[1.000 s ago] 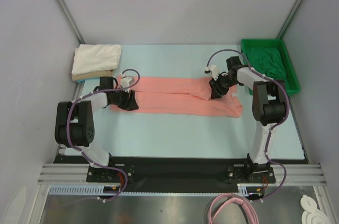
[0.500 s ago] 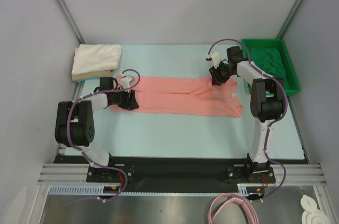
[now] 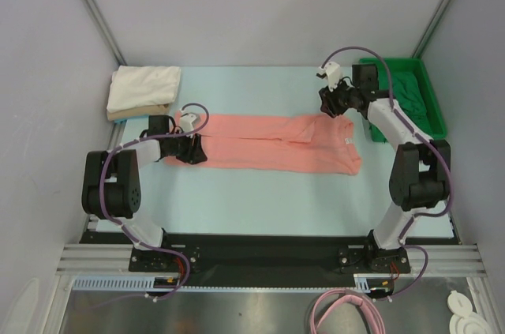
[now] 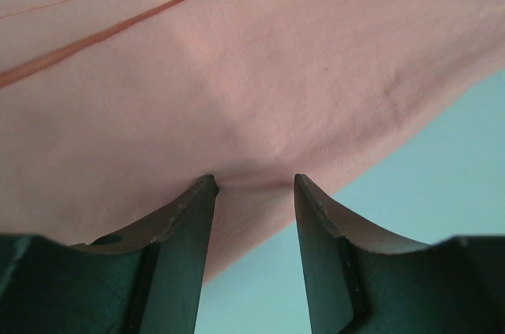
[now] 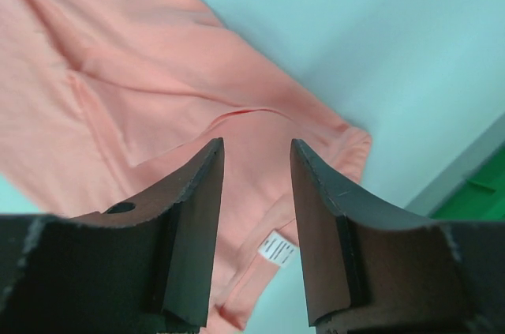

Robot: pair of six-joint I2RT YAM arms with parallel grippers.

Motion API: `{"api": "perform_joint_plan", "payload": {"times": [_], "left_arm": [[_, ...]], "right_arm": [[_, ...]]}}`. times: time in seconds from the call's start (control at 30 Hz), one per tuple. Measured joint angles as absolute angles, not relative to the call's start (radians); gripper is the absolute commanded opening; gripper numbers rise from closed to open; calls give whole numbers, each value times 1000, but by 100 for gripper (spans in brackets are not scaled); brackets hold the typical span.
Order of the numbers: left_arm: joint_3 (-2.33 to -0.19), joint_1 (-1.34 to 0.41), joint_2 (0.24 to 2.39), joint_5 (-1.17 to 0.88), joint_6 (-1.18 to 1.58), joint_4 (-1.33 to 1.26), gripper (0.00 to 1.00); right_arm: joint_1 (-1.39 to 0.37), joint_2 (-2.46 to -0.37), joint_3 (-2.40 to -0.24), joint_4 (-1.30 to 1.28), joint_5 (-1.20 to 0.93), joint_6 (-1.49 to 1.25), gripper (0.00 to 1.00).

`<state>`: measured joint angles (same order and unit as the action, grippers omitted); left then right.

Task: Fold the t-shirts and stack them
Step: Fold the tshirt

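Pink shirt (image 3: 268,143) lies mid-table (image 3: 260,200), folded into a long strip running left to right, flat, with a lengthwise fold seam showing. Collar end is at the right, and the white label (image 5: 278,249) is visible there in the right wrist view. Left gripper (image 4: 251,182) is low at the strip's left end. Its jaws are partly apart and the tips are down on the cloth, which puckers a bit at the tips. Pink fabric shows flat through the gap, nothing visibly pinched between, so the claw reads as open, pressing and not gripping. Right gripper (image 5: 256,144) is up off the table over the strip's far right corner, near the tray (image 3: 390,62). Its jaws are apart, empty, not touching the cloth; shirt and table are seen below through the gap. At the far left corner a white shirt (image 3: 146,85) sits folded on top of a tan shirt (image 3: 134,114), a stack well apart from the pink one. At the far right the tray holds a dark green shirt (image 3: 406,89), crumpled, not folded. The right arm crosses over the tray's near left part in the top view.
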<state>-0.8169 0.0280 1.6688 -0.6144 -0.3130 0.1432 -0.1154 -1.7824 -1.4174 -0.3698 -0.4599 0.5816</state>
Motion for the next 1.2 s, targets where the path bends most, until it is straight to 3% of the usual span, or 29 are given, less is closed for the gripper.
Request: {"api": "perform_joint_plan", "payload": {"times": [0.17, 0.53, 0.93, 1.2], "left_arm": [[-817, 28, 1669, -614, -313, 143, 52], [-817, 28, 1669, -614, -313, 143, 52], [-817, 28, 1669, -614, -313, 143, 52], [-810, 28, 1651, -605, -315, 147, 56]], "right_arm": [[-143, -1713, -1329, -400, -460, 621, 42], [-160, -1827, -1225, -474, -455, 656, 41], [-213, -2014, -1405, -497, -457, 647, 41], [-218, -1985, -1464, -428, -450, 584, 43]]}}
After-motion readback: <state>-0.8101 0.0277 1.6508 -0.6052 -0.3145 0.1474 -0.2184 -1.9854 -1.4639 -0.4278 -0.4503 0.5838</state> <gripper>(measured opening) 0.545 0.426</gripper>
